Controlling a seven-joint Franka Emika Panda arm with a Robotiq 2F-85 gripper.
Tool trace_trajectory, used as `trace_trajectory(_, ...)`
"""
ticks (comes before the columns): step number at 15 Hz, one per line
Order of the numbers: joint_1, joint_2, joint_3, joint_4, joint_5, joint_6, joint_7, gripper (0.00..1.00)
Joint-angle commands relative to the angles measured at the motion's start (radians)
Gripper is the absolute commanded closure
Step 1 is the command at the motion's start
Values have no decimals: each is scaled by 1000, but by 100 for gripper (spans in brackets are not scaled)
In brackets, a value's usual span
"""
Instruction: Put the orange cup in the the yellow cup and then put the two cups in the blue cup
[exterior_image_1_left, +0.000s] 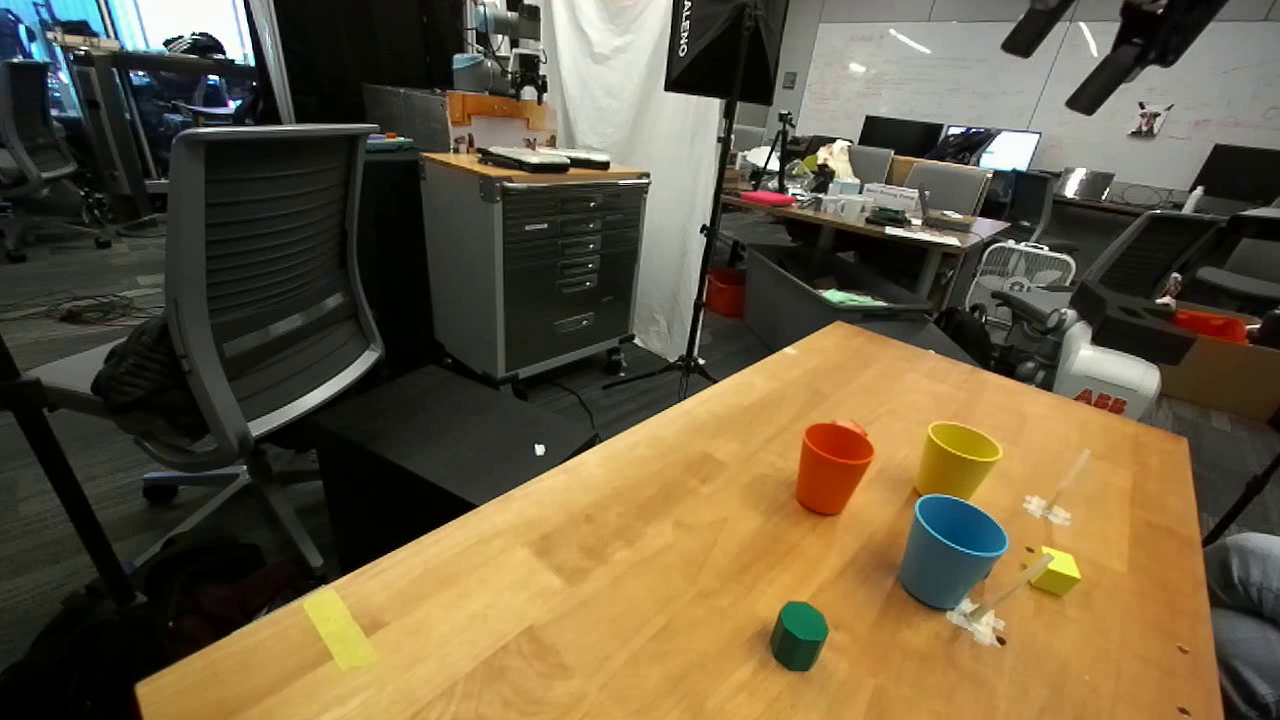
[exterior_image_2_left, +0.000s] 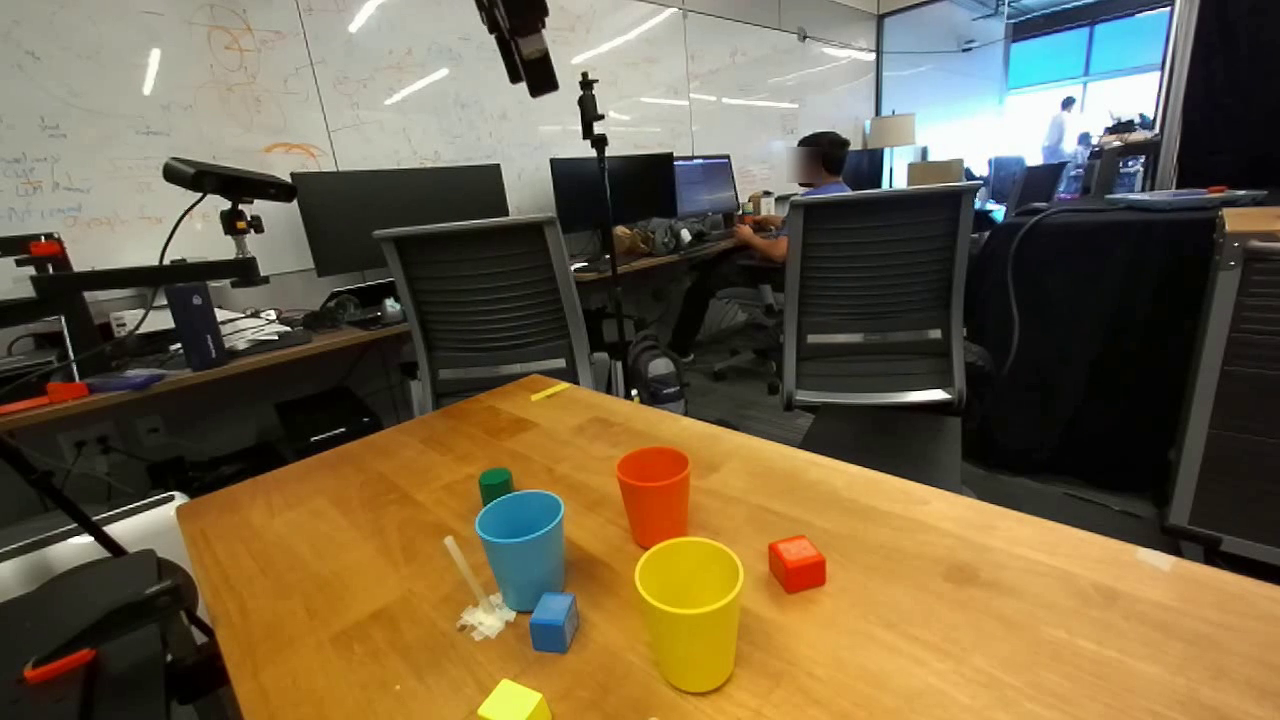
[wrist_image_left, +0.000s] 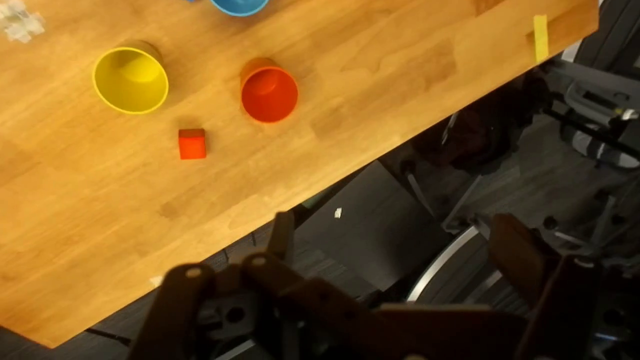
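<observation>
At the left of the wrist view, the yellow cup (wrist_image_left: 130, 82) stands upright, nothing inside; rightward come the red block (wrist_image_left: 192, 145), the blue cup (wrist_image_left: 240, 7), partly out of frame, and the orange cup (wrist_image_left: 270, 96), seemingly with finger room all round. No cup is nested: both steps remain. A low carry leftward might clip the block. Next runs the slanting edge of the wooden table (wrist_image_left: 345, 162); farther right, the gripper (wrist_image_left: 395, 231), fingers spread, holds nothing.
</observation>
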Motion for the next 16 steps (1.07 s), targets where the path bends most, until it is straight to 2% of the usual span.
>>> trace_trajectory(1,-22,106,42,39,-3,117,85,0)
trace_trajectory(5,-28,229,51,78,-48,165,168,0)
trace_trajectory(10,-22,358,41,146,-115,151,260,0)
trace_trajectory(16,-7,449,39,192,-96,211,255,0)
